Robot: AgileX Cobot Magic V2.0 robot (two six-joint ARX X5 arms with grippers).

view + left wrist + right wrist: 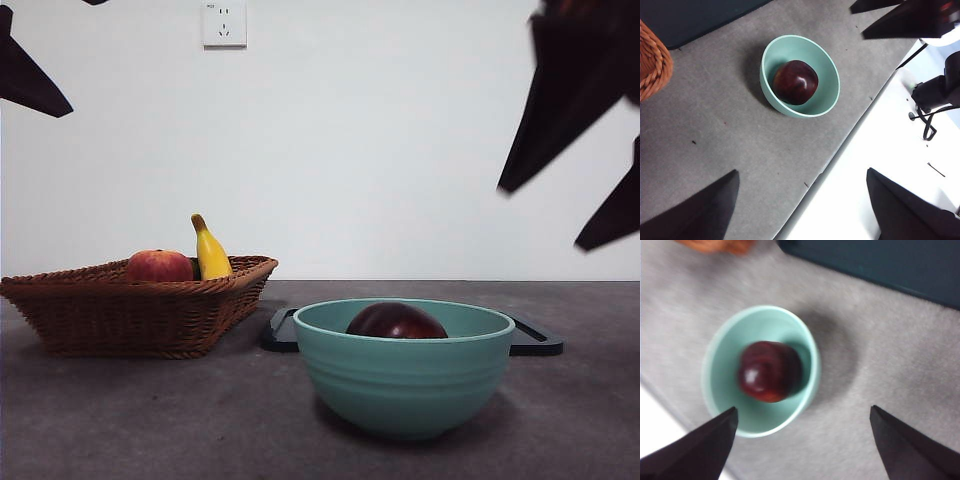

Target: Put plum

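Right now the plum sits inside the teal bowl, low enough that only its dark glossy top shows over the rim in the front view; both wrist views look down on it resting at the bottom of the bowl. The bowl stands on the grey table near the front, right of centre. Left of it is a wicker basket holding a red-orange fruit and a banana. A black tray lies flat just behind the bowl. The right gripper hangs high above the bowl, its jaws spread wide apart and holding nothing. The left gripper is likewise raised, jaws apart and empty, looking down on the table's near edge
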